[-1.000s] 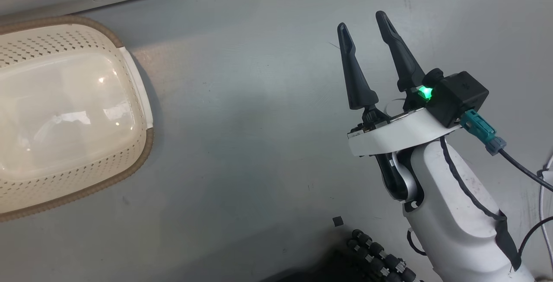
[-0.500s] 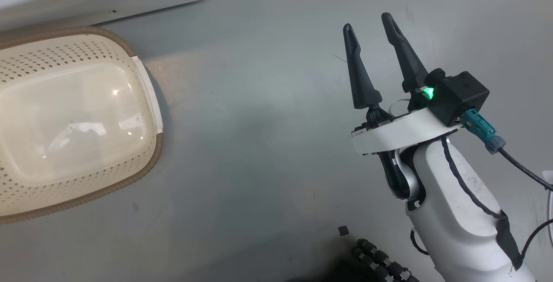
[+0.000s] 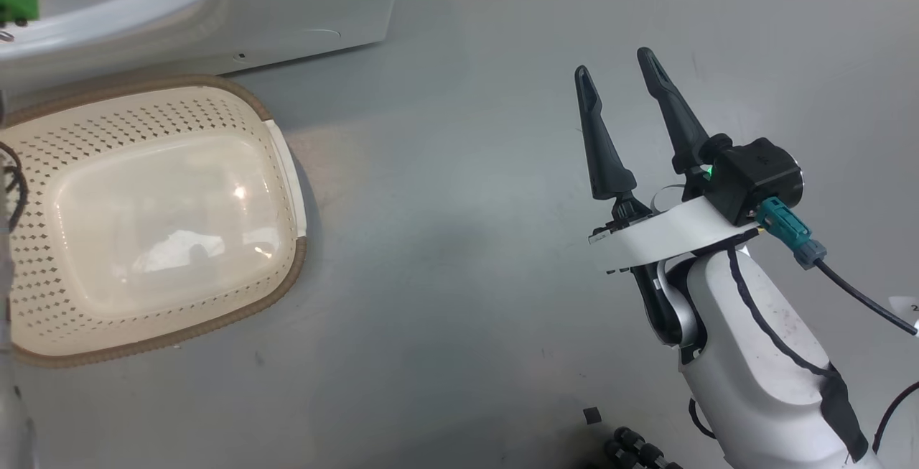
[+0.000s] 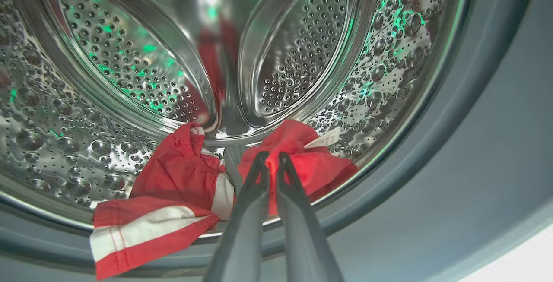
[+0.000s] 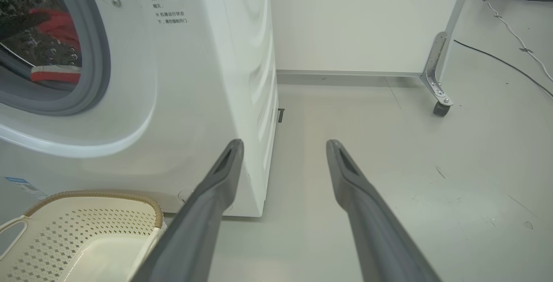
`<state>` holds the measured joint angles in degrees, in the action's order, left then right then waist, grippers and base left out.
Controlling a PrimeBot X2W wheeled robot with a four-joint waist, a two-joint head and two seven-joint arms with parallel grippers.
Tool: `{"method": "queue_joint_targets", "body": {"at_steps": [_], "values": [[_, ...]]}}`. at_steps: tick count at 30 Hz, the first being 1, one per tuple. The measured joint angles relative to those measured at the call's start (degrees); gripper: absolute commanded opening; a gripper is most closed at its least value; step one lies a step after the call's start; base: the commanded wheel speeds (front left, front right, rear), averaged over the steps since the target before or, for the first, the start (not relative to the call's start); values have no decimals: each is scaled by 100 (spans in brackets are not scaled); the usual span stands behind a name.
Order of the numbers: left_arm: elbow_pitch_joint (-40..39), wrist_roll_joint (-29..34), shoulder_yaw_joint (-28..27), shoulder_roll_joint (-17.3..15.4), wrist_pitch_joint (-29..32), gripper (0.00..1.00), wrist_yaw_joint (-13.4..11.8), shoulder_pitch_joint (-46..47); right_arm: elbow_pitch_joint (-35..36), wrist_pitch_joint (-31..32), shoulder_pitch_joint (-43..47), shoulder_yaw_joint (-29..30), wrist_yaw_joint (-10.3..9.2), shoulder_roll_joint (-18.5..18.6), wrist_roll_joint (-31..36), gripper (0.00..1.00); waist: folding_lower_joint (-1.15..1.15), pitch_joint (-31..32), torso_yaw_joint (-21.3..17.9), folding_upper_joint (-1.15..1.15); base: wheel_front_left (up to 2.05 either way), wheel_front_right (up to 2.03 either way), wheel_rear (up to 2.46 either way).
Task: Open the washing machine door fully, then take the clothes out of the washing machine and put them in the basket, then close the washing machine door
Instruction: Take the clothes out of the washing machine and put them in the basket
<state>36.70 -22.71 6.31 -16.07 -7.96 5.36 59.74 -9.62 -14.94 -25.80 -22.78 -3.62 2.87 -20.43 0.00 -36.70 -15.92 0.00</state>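
A white panel (image 5: pixel 358 18) is standing on the pale grey floor (image 5: pixel 389 178), its lower corner riding on a small caster (image 5: pixel 440 109) beneath a perforated metal bracket (image 5: pixel 433 68). A black cable (image 5: pixel 501 61) and a white cable (image 5: pixel 514 36) are trailing across the floor beside it. In the head view, a tiny black square (image 3: pixel 591 416) is lying on the floor, and dark scuffs (image 5: pixel 440 172) are marking the surface

head looks down on basket (image 3: pixel 143 113), left wrist close inside washing machine (image 4: pixel 129 57), right wrist low, shares basket
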Motion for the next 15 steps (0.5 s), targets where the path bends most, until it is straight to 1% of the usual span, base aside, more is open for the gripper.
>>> {"method": "queue_joint_targets", "body": {"at_steps": [3,7,11,13,15], "values": [[-131,78,59,52,-221,0,-11,-257,-25,0,54,25,1,1,41,100,0,130,62,0,0,0,0],[-367,115,102,129,-481,0,-104,-612,-73,0,96,66,2,1,94,100,0,318,145,0,0,0,0],[-598,116,121,227,-527,0,-163,-987,-143,0,236,103,4,2,153,100,0,520,223,0,0,0,0],[-706,138,129,252,-531,0,-233,-1189,-178,0,302,130,51,2,200,100,0,627,261,0,0,0,0],[-829,177,131,263,-568,0,-261,-1385,-207,0,340,148,55,2,202,100,0,739,299,0,0,0,0]]}}
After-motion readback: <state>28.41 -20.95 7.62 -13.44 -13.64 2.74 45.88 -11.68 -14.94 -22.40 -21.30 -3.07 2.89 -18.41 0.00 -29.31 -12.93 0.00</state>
